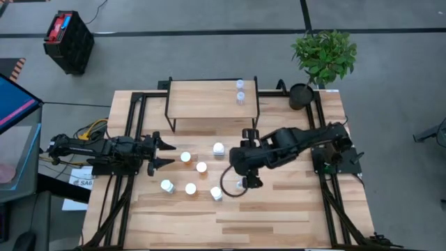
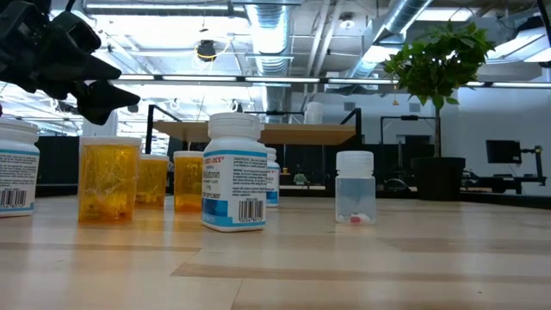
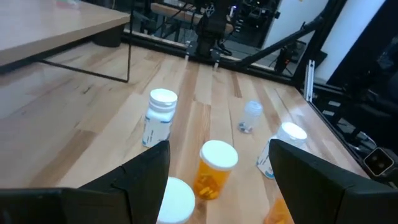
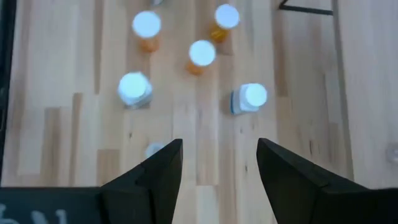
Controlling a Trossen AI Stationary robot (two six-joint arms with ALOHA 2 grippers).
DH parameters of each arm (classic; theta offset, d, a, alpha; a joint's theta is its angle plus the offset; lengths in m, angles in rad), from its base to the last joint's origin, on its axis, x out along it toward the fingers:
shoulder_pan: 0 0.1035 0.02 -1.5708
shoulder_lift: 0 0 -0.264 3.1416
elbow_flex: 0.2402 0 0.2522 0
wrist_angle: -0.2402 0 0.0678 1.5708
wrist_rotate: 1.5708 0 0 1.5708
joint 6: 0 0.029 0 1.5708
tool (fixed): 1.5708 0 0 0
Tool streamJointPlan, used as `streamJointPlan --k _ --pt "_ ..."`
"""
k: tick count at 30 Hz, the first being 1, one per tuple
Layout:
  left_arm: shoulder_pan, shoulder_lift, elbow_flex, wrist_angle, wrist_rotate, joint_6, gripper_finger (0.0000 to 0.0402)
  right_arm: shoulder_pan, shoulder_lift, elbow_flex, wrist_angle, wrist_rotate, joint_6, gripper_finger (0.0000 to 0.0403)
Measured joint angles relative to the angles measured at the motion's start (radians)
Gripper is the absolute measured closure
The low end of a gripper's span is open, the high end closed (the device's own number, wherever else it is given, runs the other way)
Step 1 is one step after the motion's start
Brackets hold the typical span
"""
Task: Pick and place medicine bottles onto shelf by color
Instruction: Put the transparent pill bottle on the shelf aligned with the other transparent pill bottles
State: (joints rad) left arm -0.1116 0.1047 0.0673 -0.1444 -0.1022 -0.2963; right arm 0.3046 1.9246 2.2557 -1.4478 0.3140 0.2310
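Two clear bluish medicine bottles point(image 1: 240, 91) stand on the shelf point(image 1: 202, 101) at the table's far side. On the table in front of the shelf stand three white bottles point(image 4: 134, 88) point(image 4: 249, 98) point(image 3: 160, 116) and three orange ones point(image 4: 202, 55) point(image 3: 214, 167) point(image 2: 108, 177). A third clear bottle point(image 2: 355, 188) stands to their right. My right gripper point(image 1: 249, 180) hangs open above the table, and that clear bottle point(image 4: 154, 149) shows just beside one finger. At the table's left, my left gripper point(image 3: 217, 180) is open, level and pointing at the cluster.
A potted plant point(image 1: 322, 59) stands at the table's far right corner. Black frame rails point(image 1: 129, 118) run along the table's left and right sides. Bare planks point(image 1: 279, 216) lie near the front edge.
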Motion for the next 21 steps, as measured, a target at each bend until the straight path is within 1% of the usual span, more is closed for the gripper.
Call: streamJointPlan --k 3,5,7,9,11,16,21 --pt "0.0 0.0 0.0 0.0 -0.001 -0.059 0.014 -0.02 0.022 -0.004 -0.067 -0.006 -0.003 0.0177" --pt "0.0 0.0 0.0 0.003 -0.007 -0.07 0.014 -0.031 0.028 -0.003 -0.12 -0.017 -0.002 0.0177" --pt "0.0 0.0 0.0 0.005 -0.021 -0.049 0.014 -0.033 0.028 -0.019 -0.116 -0.024 0.002 0.0177" --pt "0.0 0.0 0.0 0.007 -0.044 -0.015 0.014 -0.032 0.027 -0.033 -0.102 -0.052 -0.009 0.0177" --pt "0.0 0.0 0.0 0.008 -0.067 -0.014 0.014 -0.029 0.024 -0.039 -0.123 -0.08 -0.02 0.0177" --pt "0.0 0.0 0.0 0.008 -0.071 -0.037 0.014 -0.002 0.012 -0.064 -0.122 -0.081 -0.026 0.0177" --pt "0.0 0.0 0.0 0.007 -0.068 0.012 0.014 0.033 0.01 -0.086 -0.116 -0.08 0.017 0.0177"
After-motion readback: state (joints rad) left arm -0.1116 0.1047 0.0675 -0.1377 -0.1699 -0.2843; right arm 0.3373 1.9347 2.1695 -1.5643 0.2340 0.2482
